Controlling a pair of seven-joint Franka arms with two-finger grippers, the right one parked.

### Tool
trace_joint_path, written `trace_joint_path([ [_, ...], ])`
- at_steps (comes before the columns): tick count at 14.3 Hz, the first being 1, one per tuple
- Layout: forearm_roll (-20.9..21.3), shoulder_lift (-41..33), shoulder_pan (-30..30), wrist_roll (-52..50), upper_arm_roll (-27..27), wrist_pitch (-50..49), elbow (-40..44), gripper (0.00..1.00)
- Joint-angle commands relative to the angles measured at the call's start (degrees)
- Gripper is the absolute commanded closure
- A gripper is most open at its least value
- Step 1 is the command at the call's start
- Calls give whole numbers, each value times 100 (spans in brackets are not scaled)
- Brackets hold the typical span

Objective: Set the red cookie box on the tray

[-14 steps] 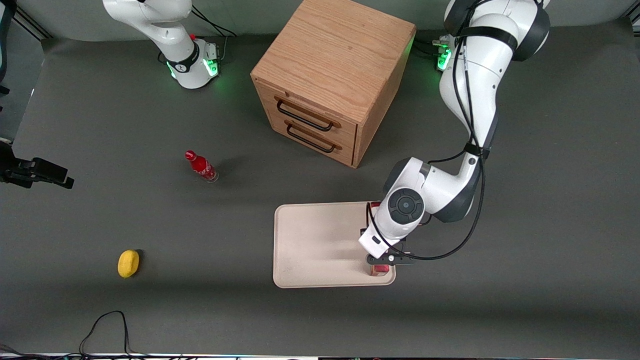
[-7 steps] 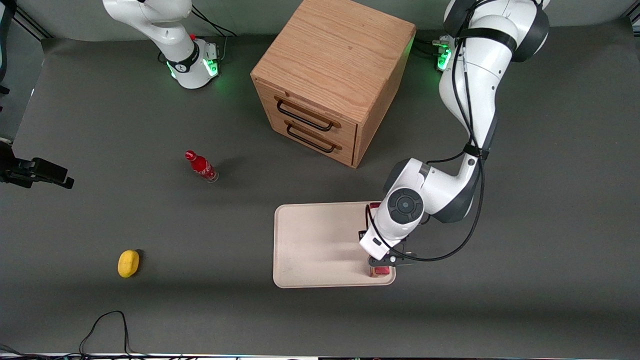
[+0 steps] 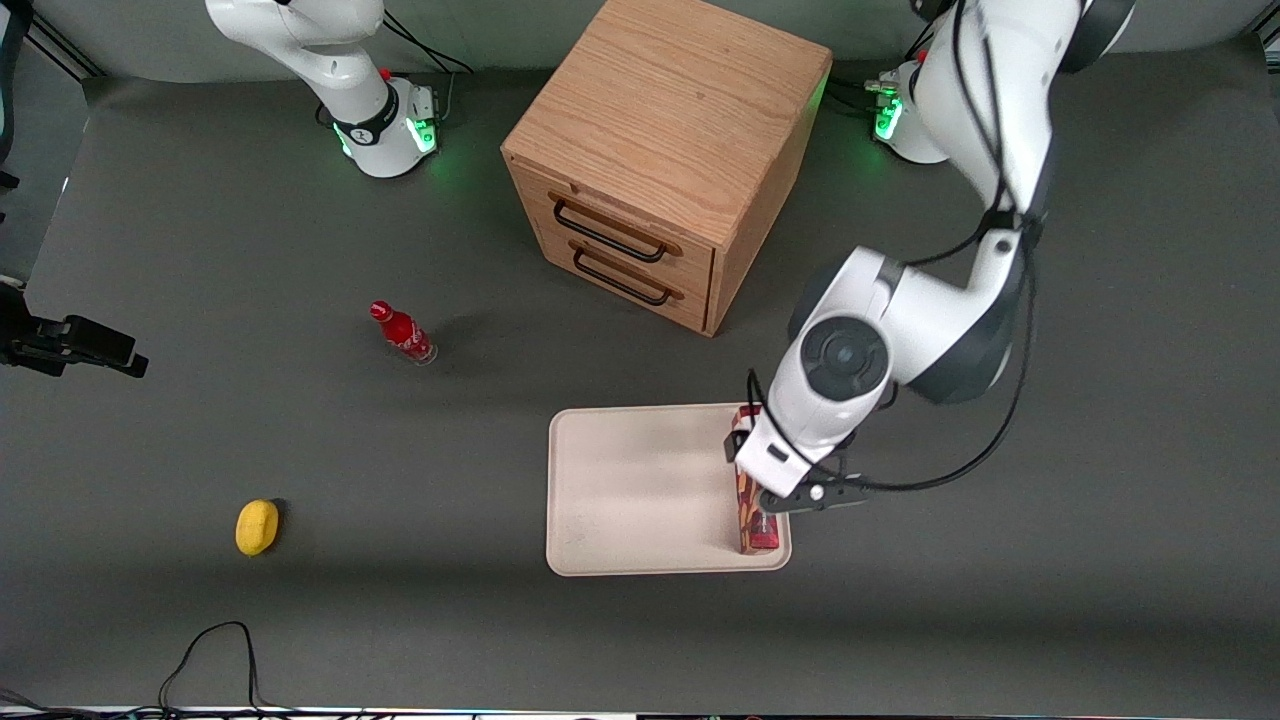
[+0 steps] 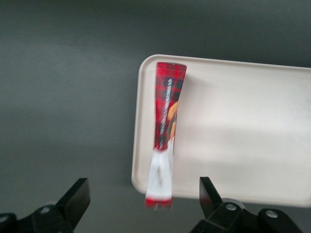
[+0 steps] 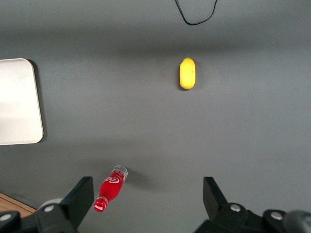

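Red cookie box (image 3: pixel 747 500) lies flat on the tray (image 3: pixel 640 490) in the front view, stretched along the tray's short edge at the working arm's end, its nearer tip close to the rim. The placing looks done; what seems left is only for the arm to clear away. The tool (image 3: pixel 790 497) hangs above the box's farther half, its fingers hidden under the wrist there. Compared with a second ago, the arm has risen, so that much more of the box shows; the box and tray have not shifted. A small red bottle (image 3: pixel 402 333), a yellow lemon-like object (image 3: pixel 257 527) and the wooden drawer cabinet (image 3: pixel 665 160) stand well apart from the tray.

From the left wrist view, the box (image 4: pixel 165 131) rests along the tray's edge (image 4: pixel 243 126), one end seeming to reach the rim or slightly over it. The tool (image 4: pixel 144 199) is released: its fingers spread wide, clear above the box and touching nothing.

The right wrist view shows the tray's corner (image 5: pixel 19 102), the bottle (image 5: pixel 111 187) and the yellow object (image 5: pixel 187 73).
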Motion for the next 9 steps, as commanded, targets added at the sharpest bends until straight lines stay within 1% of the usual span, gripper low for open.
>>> trace_joint_path([
  [1, 6, -809, 42, -21, 14, -683, -251, 0],
  [3, -73, -1125, 217, 92, 14, -1132, -277, 0],
  [6, -310, -1547, 674, 988, 14, -1862, -364, 0],
  [9, -311, -2197, 1140, 1620, 22, -1802, -1153, 0],
])
